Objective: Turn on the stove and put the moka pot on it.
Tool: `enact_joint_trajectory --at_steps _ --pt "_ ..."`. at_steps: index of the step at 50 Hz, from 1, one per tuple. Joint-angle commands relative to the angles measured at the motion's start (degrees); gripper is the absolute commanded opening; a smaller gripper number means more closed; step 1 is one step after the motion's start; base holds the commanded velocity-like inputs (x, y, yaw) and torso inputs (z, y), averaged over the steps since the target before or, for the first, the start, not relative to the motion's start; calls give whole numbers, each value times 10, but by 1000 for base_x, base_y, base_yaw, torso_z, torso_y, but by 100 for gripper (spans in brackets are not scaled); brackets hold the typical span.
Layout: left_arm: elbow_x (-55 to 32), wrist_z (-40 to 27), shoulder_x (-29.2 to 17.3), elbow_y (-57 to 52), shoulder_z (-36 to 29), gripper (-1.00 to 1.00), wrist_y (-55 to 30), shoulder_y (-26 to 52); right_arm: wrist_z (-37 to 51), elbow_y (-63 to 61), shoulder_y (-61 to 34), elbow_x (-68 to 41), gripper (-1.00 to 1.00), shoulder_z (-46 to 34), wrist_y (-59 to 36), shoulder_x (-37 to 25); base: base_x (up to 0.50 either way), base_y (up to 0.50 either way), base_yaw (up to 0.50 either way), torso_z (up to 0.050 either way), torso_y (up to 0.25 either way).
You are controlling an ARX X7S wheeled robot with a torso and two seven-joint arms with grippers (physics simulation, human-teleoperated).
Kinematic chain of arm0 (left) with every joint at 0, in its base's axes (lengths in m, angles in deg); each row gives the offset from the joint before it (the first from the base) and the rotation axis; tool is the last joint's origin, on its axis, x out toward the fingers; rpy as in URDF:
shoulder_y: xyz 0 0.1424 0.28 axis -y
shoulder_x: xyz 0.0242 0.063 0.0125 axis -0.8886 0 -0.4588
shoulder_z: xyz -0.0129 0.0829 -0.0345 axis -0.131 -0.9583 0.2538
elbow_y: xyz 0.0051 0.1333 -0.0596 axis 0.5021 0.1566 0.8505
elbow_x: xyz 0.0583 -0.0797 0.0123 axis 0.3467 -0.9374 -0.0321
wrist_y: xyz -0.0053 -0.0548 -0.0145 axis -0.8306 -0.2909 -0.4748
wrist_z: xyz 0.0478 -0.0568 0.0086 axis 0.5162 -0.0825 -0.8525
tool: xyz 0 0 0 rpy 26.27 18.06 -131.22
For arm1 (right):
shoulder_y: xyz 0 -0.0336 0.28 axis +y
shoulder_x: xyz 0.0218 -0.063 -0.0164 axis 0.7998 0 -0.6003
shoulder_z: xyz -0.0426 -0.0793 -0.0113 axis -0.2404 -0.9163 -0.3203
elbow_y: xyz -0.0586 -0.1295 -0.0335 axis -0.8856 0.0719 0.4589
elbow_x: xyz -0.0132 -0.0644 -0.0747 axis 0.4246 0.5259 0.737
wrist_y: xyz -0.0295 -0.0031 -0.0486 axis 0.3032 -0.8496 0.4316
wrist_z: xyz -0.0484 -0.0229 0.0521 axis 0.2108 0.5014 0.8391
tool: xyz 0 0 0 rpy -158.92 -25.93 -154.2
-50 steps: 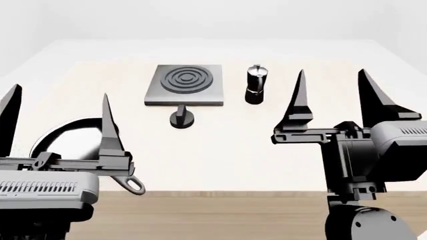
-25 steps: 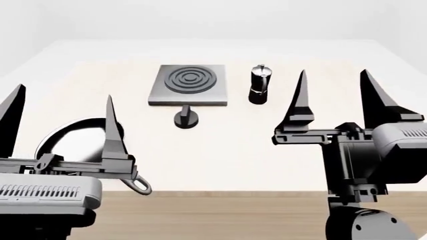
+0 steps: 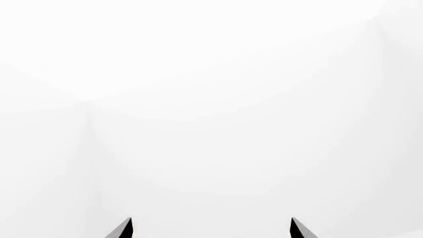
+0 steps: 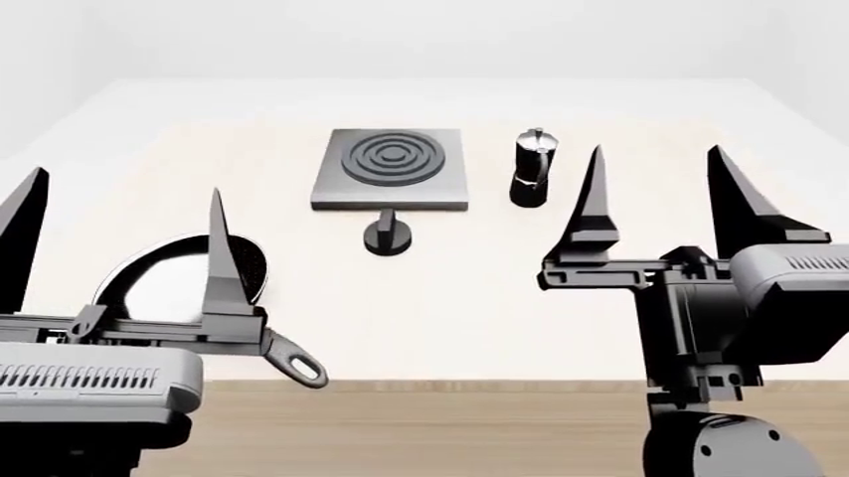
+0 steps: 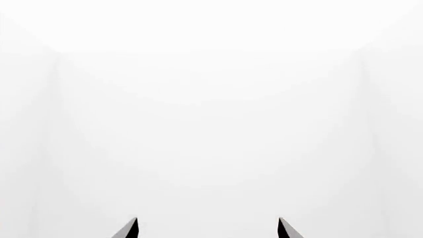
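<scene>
Left wrist view: only 2 dark fingertips point(image 3: 122, 229), set wide apart, against blank white.

Head view: left gripper point(image 4: 119, 243) and right gripper point(image 4: 657, 204) point upward, spread, empty. The grey stove point(image 4: 392, 169) lies mid-table, its knob point(image 4: 386, 236) just before it; the moka pot point(image 4: 532, 168) stands upright just beside the plate.

Right wrist view: 2 parted tips, nothing between.

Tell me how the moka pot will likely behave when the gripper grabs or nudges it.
The moka pot stands tall on a small base, so a sideways nudge near its lid would probably tip it. Its body looks rigid, so it should not flex in a grasp. The faceted sides and narrow waist may give the right gripper, now open, a steadier hold than the shiny lid.
</scene>
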Motion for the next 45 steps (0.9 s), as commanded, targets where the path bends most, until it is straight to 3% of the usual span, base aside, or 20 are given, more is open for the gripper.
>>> enact_joint_trajectory --at_steps 1,30,45 --pt "-2 -2 -1 -2 -5 100 -10 8 6 4 3 -1 100 -6 -2 -3 191 0 0 0 0" --pt "-9 -12 -4 8 -9 100 1 9 14 21 17 -6 100 -15 35 -9 279 0 0 0 0" --pt "-12 -16 -7 5 -11 100 1 6 24 4 0 -19 100 -18 3 -16 295 0 0 0 0"
